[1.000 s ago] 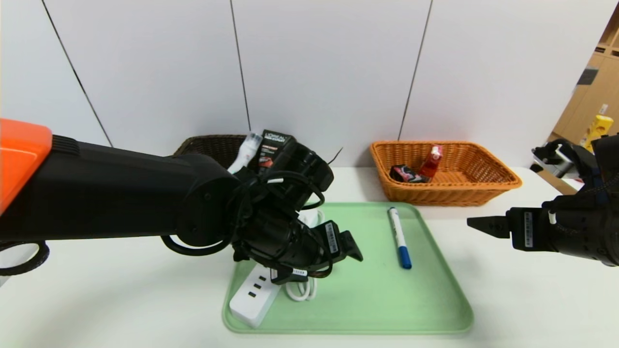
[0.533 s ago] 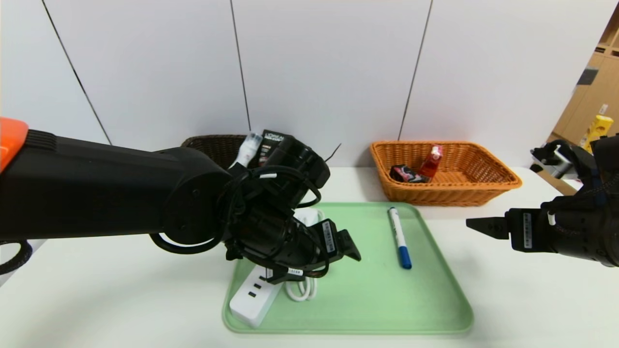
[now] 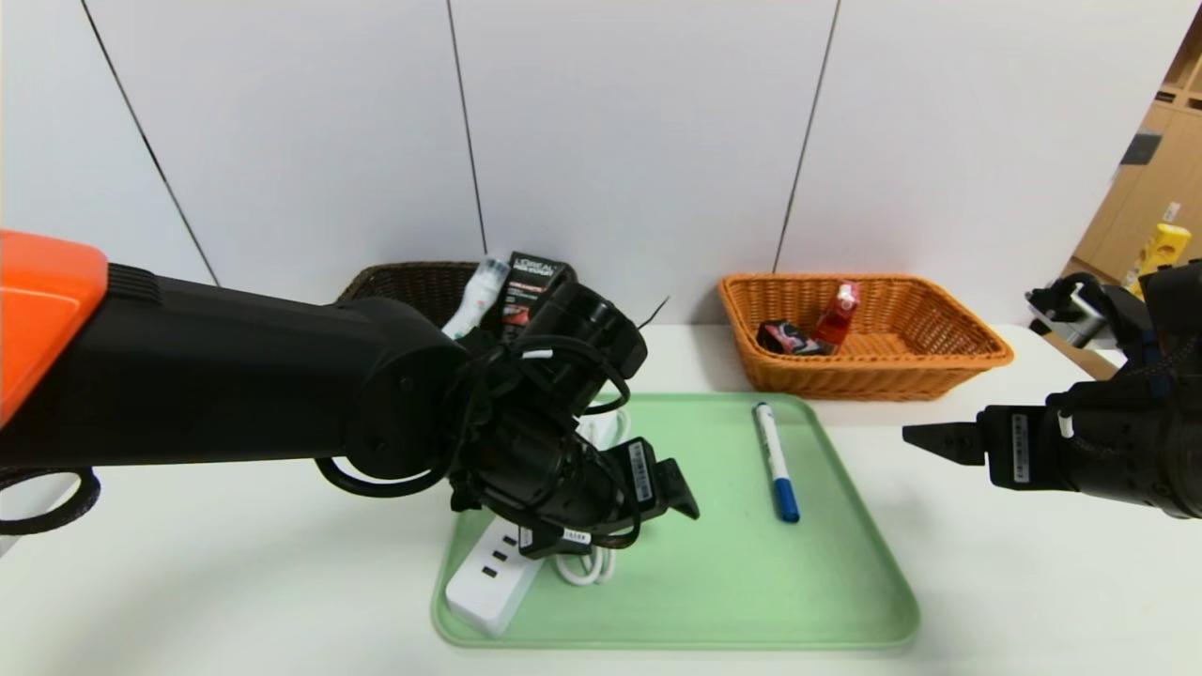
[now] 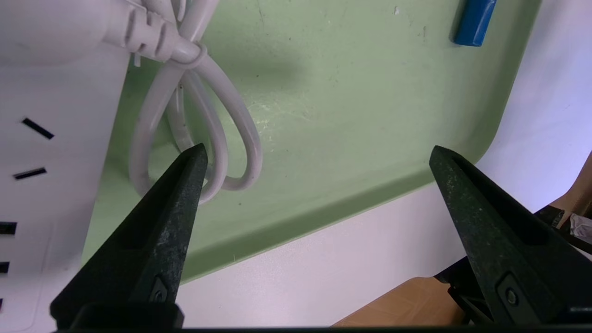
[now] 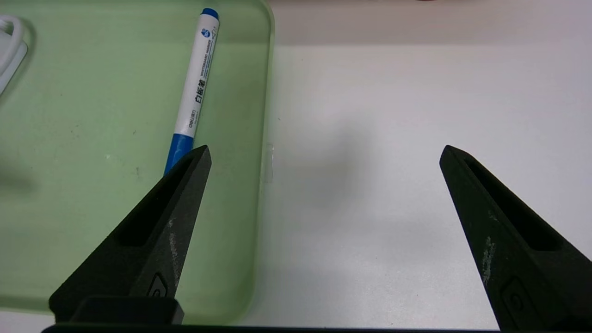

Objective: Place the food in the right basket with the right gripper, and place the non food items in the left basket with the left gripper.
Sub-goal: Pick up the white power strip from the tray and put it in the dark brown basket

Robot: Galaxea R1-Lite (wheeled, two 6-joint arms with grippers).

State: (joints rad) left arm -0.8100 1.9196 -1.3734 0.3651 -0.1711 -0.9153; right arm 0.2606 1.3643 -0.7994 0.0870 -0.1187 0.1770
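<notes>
My left gripper [image 3: 684, 496] is open and empty, hovering over the green tray [image 3: 714, 601], beside the white power strip [image 3: 484, 577] and its coiled cord [image 4: 203, 134]. The white marker with blue cap [image 3: 776, 461] lies on the tray's right side; it also shows in the right wrist view [image 5: 194, 92]. The black L'Oreal tube [image 3: 528, 286] and the white bottle [image 3: 472, 299] stand in the dark brown left basket [image 3: 399, 282]. The red bottle [image 3: 839, 314] and the red-and-black item are in the orange right basket [image 3: 939, 361]. My right gripper [image 3: 925, 439] is open and empty, above the table right of the tray.
The tray's front edge [image 4: 323, 208] sits near the table's front edge. White wall panels rise behind the baskets. Shelving and a yellow object [image 3: 1160, 249] stand at the far right.
My left arm has shifted slightly back and forth over the tray; the gripper stays open above the power strip's cord. The right arm has barely moved.
</notes>
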